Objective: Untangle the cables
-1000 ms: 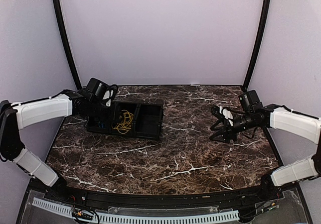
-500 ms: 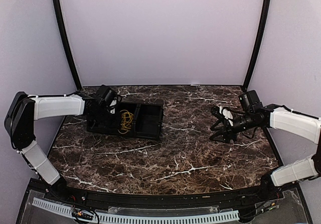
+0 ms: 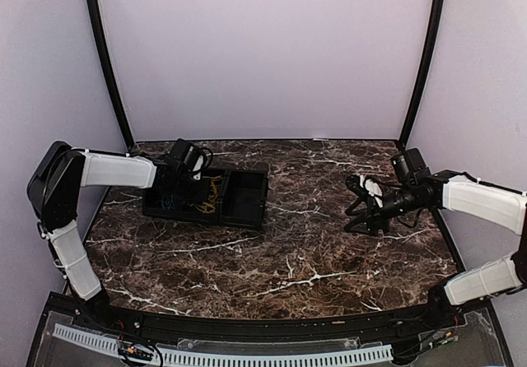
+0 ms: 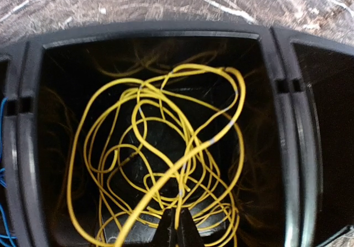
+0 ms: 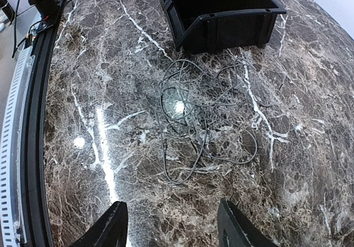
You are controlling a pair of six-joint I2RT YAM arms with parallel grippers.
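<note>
Only wrist views show it: left end effector [image 4: 176, 226] pinching the yellow cable [image 4: 160, 153], right end effector [image 5: 171, 214] wide above the black cable [image 5: 191, 114]

Overhead far, wrists close, all sharing bin [image 3: 247, 217]

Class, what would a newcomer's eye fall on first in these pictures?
A yellow cable lies tangled in the middle compartment of the black bin, the left gripper shut on a strand. On the marble table near the bin sprawls a dark cable, before the open right gripper.
</note>
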